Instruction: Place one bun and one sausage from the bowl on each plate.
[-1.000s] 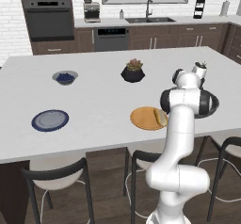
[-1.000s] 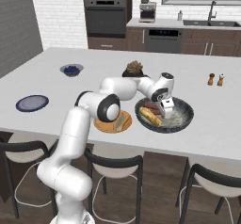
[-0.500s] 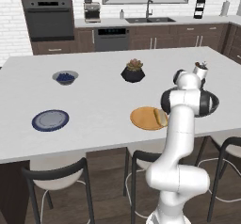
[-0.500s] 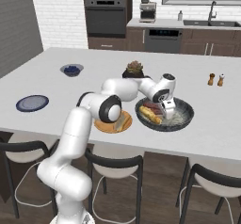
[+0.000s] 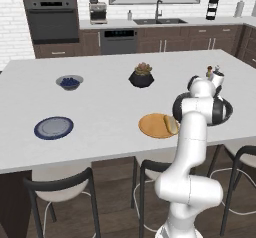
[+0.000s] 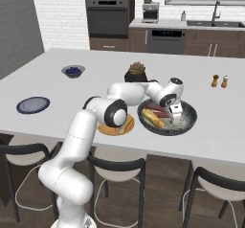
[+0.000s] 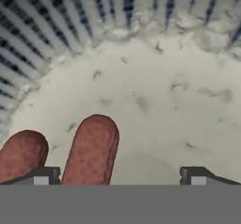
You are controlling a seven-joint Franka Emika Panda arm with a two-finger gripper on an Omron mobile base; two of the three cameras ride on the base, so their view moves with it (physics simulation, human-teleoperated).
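You are looking at a broad white kitchen island countertop (image 6: 72,97), with the white jointed arm bent low over its near edge, toward the right-hand end. The wide, shallow dark grey bowl with a ribbed wall and pale speckled inside (image 6: 185,122) sits there near the front edge, holding a long golden bun (image 6: 152,119) and reddish-brown sausages (image 6: 154,108). Just beside it on the left lies the flat round orange plate (image 5: 152,125), already carrying a pale bun (image 5: 171,124). The dark blue plate with a pale grey centre (image 5: 53,127) rests well apart, near the front edge toward the left end. Farther back you have a black faceted plant pot with a small succulent (image 5: 141,76) around the middle, a small bowl with blue contents (image 5: 69,82) toward the left, and a pair of salt and pepper shakers (image 6: 219,81) toward the right end. The two-finger gripper (image 7: 119,175) hangs inside the grey bowl with its fingers (image 7: 45,175) spread wide apart, clamping nothing; in the hand view one rounded sausage end (image 7: 92,148) lies between the tips, close to the left one, and a second (image 7: 21,153) sits just outside it.
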